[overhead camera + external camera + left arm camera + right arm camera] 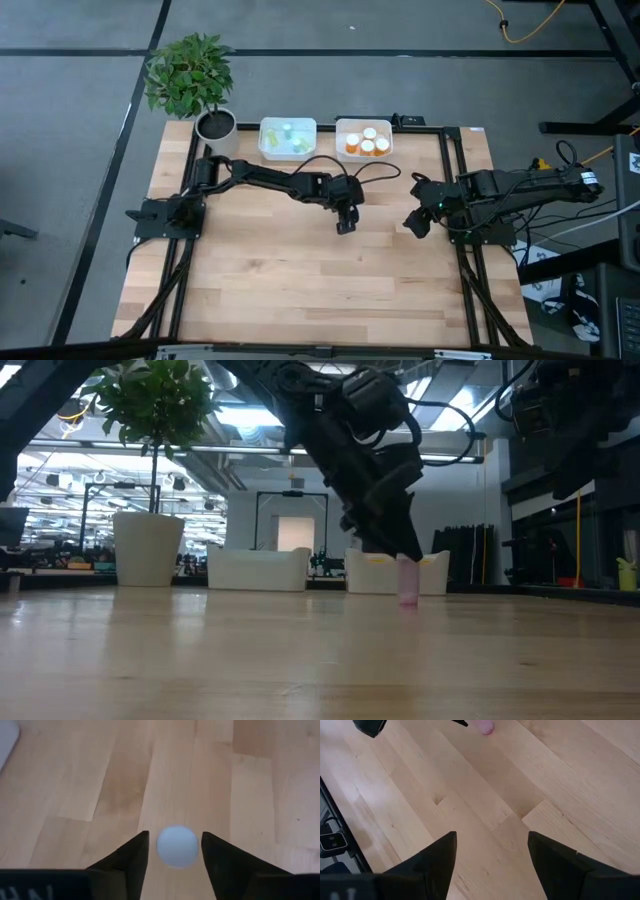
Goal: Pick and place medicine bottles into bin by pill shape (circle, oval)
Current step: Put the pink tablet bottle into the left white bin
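You are working in a robotics lab or open industrial workspace. The wooden table [320, 270] sits in a black metal frame [455, 200] on grey carpet tiles, with cables [530, 30] trailing across the floor. Beyond it you see exposed ceiling lights [250, 420] and equipment racks [560, 530].

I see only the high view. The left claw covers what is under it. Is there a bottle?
Observer: Yes. In the left wrist view, a bottle with a white cap sits between the fingers of the left claw. A thin gap shows on each side.
Operator: Does it stand or lie?
Observer: In the low view it stands upright on the table, and its body is pinkish.
Operator: Is the right claw holding anything?
Observer: No. In the right wrist view, the right claw is open above bare wood.
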Controlling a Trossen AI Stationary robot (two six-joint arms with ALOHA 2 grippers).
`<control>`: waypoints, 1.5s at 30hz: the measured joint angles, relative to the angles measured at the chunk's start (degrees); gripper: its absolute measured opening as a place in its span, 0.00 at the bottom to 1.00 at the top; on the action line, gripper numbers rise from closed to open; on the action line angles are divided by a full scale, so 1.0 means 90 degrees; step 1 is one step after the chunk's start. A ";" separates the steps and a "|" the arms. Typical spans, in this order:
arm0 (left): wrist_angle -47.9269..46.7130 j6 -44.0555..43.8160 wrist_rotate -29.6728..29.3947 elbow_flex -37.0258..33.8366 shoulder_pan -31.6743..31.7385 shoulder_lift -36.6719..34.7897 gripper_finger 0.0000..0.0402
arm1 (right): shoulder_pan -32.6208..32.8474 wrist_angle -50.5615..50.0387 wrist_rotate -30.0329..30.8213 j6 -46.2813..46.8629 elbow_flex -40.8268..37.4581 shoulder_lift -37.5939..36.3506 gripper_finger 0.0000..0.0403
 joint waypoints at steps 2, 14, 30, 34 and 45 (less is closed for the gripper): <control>0.0066 -0.0001 -0.0015 0.0002 0.0000 0.0000 0.41 | -0.0002 0.0000 0.0000 0.0005 0.0000 0.0000 0.61; -0.0334 -0.0239 -0.0125 0.0012 0.0166 -0.0148 0.23 | 0.0000 0.0001 0.0005 0.0012 0.0000 0.0002 0.61; -0.2906 -0.0556 -0.0164 0.0393 0.2055 -0.2519 0.22 | 0.0000 0.0019 0.0010 0.0051 0.0000 0.0005 0.61; -0.3562 -0.0448 -0.0154 0.0393 0.2699 -0.2789 0.22 | 0.0000 0.0044 0.0011 0.0058 0.0000 0.0005 0.61; -0.3031 -0.1238 0.0021 -0.1213 0.3729 -0.2778 0.23 | -0.0002 0.0049 0.0114 0.0061 0.0000 0.0005 0.61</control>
